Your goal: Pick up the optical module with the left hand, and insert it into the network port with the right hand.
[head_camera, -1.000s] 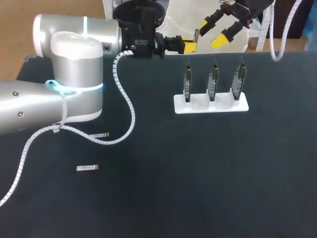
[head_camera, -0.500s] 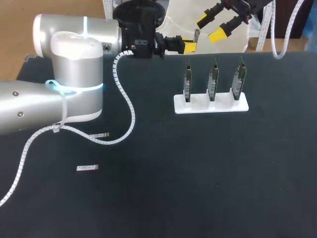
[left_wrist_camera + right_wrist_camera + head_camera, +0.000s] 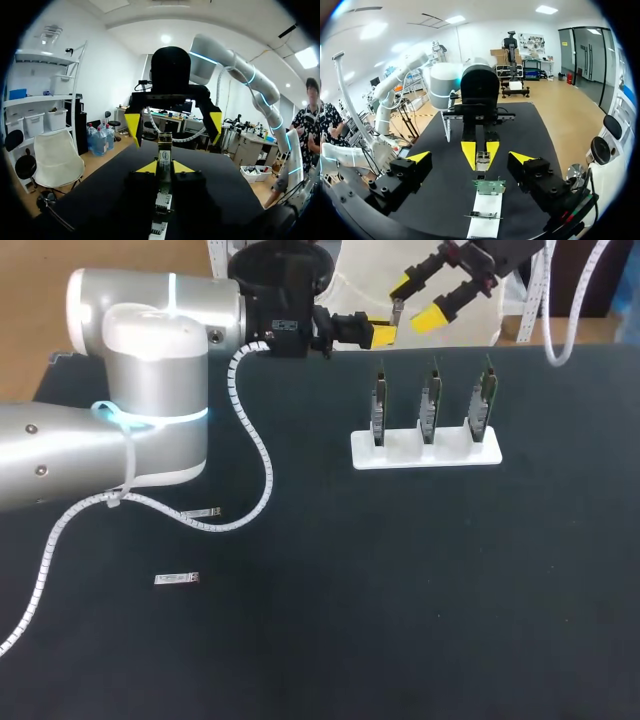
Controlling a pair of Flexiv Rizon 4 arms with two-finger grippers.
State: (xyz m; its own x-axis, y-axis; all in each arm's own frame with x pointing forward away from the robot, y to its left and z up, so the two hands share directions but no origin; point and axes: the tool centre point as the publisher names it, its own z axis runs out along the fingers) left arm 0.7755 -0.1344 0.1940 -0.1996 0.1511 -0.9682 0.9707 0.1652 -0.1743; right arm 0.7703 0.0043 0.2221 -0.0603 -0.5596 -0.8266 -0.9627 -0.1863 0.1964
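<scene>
The matt black table top (image 3: pixel 400 590) looks faintly grainy. On it a smooth white plastic stand (image 3: pixel 425 455) holds three green circuit boards (image 3: pixel 430 405) with dull metal brackets. Well left of the stand lie two silvery bare-metal optical modules (image 3: pixel 177 579) (image 3: pixel 203 512), near the left arm's satin silver-grey shell (image 3: pixel 150 390) and ribbed white plastic cable wrap (image 3: pixel 255 455). Behind the stand, the left gripper (image 3: pixel 164 167) and right gripper (image 3: pixel 417 302) have matt yellow plastic-looking tips, and the left one pinches a shiny metal module (image 3: pixel 163 155).

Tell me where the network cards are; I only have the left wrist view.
Observer: Three network cards stand upright in a white rack, right of the middle of the table.
Operator: Is my held module touching one?
Observer: No; the head view shows the optical module, in the left gripper, past the rack's far side, clear of every card.
</scene>
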